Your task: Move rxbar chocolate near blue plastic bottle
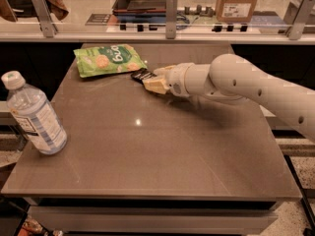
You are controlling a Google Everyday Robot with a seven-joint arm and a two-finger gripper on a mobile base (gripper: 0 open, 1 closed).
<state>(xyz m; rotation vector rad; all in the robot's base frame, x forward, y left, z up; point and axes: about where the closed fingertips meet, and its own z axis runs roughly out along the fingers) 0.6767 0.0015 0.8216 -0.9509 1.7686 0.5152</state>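
Note:
The rxbar chocolate (141, 75) is a small black wrapper lying on the brown table (162, 151), toward the back, just right of a green snack pouch. My gripper (156, 80) is at the bar's right end, low over the table, and covers part of it. The white arm reaches in from the right. The blue plastic bottle (34, 114) is clear with a white cap and a pale label. It stands upright near the table's left edge, well apart from the bar and the gripper.
A green snack pouch (108, 59) lies flat at the back left of the table, next to the bar. A glass rail with metal posts (171, 14) runs behind the table. The table's front edge has a grey panel below it.

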